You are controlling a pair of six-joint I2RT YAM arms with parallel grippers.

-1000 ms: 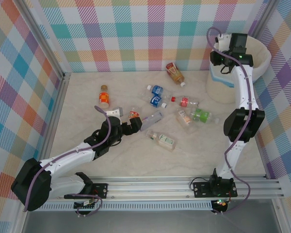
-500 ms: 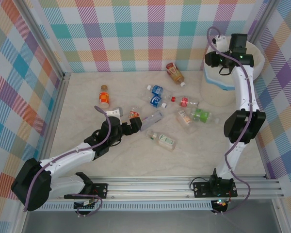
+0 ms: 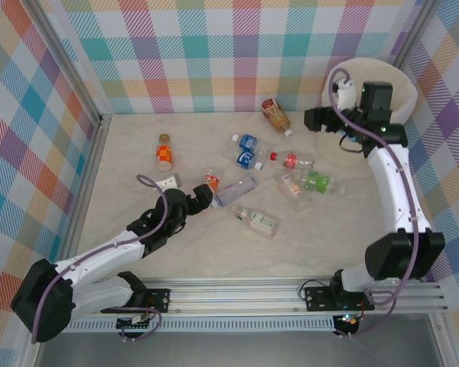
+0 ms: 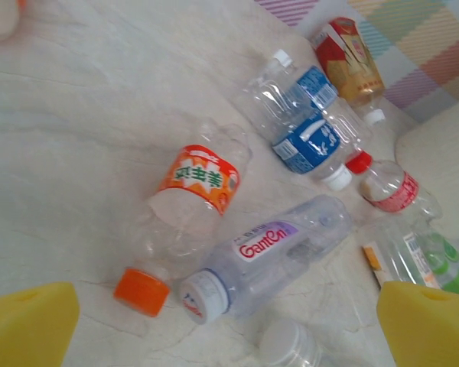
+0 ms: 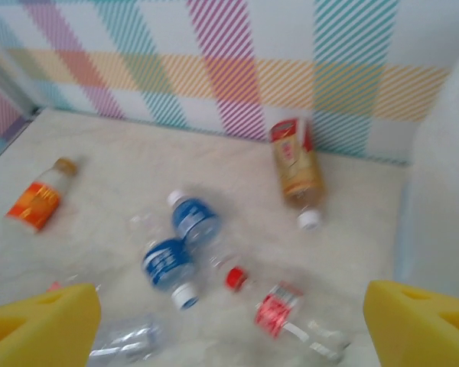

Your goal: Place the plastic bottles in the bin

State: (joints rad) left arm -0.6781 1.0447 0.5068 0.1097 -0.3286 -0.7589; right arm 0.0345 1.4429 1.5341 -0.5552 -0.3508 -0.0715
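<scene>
- While the left gripper [image 3: 203, 196] hangs low over the middle of the table [image 3: 329, 237], its yellow pads [image 4: 27, 325] stand wide apart with nothing held.
- Left wrist view: orange-label bottle [image 4: 191, 202] with an orange cap and a clear bottle [image 4: 271, 252] with a white cap lie side by side, touching, in the gap below the spread pads. The pads look clear of both.
- Right gripper [image 3: 315, 120] is up by the table's far right corner, just beside the bin [image 3: 390, 73], on the bin's left. Its jaws are spread wide in the right wrist view, and nothing is gripped.
- Bin stands in the far right corner, partly hidden by the right arm [image 3: 394, 183].
- Brown-label bottle [image 3: 276, 115] lies near the far edge, just left of the right gripper.
- Blue-label bottles [image 3: 247, 143], two of them, lie side by side mid-table, with a red-label bottle [image 3: 291, 160] to their right.
- Green-label bottle [image 3: 317, 182] lies near the middle, toward the right edge, with another small bottle just beside it on its left.
- Pale-label bottle [image 3: 258, 220] is the one closest to the near edge.
- Checked orange bottle [image 3: 164, 153] sits alone toward the left edge, well apart from the rest.
- All these bottles are on the table, outside the bin.
</scene>
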